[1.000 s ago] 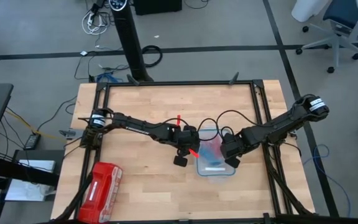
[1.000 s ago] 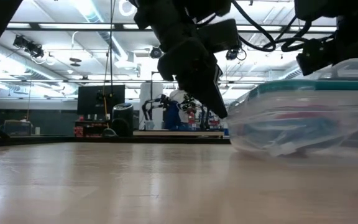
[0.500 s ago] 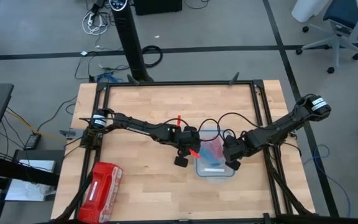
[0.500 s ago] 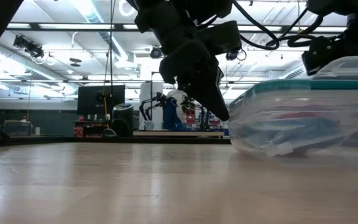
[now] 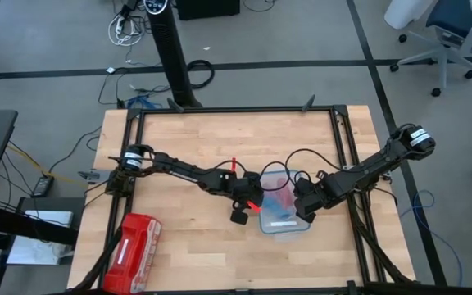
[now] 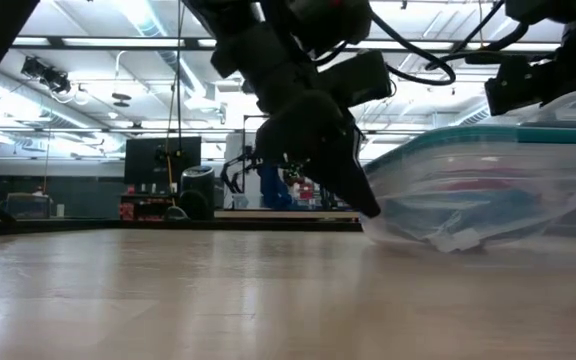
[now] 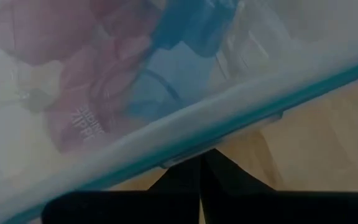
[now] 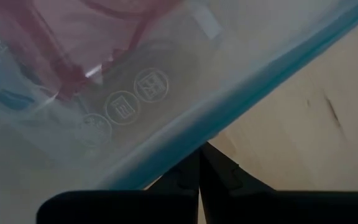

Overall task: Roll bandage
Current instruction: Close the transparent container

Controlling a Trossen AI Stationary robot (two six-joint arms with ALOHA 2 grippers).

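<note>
Wooden table (image 5: 187, 147) at centre stage — a lidded clear plastic container (image 5: 283, 223) sits between both arms, the blue bandage (image 7: 185, 37) sealed inside among red-pink rolls. Left gripper (image 5: 256, 202) and right gripper (image 5: 301, 211), both clenched and empty, press opposite rims — the bandage's long axis cannot be told; neither arm is clearly nearer.

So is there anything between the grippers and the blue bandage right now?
Yes. The bandage lies inside the clear lidded container, whose teal-rimmed lid is on. The left gripper and right gripper are shut, pressed at opposite edges of that lid, so it stands between them and the bandage.
</note>
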